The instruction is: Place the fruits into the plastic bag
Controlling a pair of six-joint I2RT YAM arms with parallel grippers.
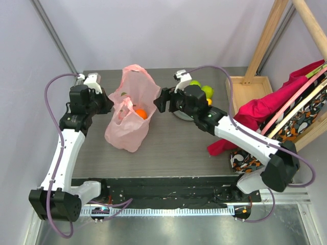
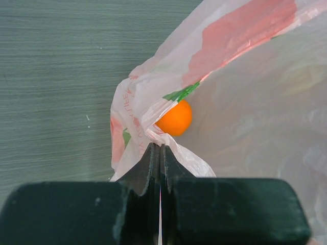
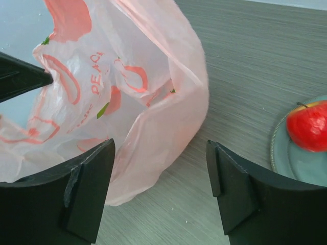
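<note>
The pink plastic bag stands open at the table's middle left. An orange lies inside it and also shows in the left wrist view. My left gripper is shut on the bag's left rim and holds it up. My right gripper is open and empty just right of the bag, above the table. Two green apples and a yellow fruit sit on the grey plate behind my right wrist. A red apple lies on that plate.
A wooden tray and a wooden frame stand at the back right. A red cloth and patterned fabric hang over the right edge. My left gripper's tip shows in the right wrist view.
</note>
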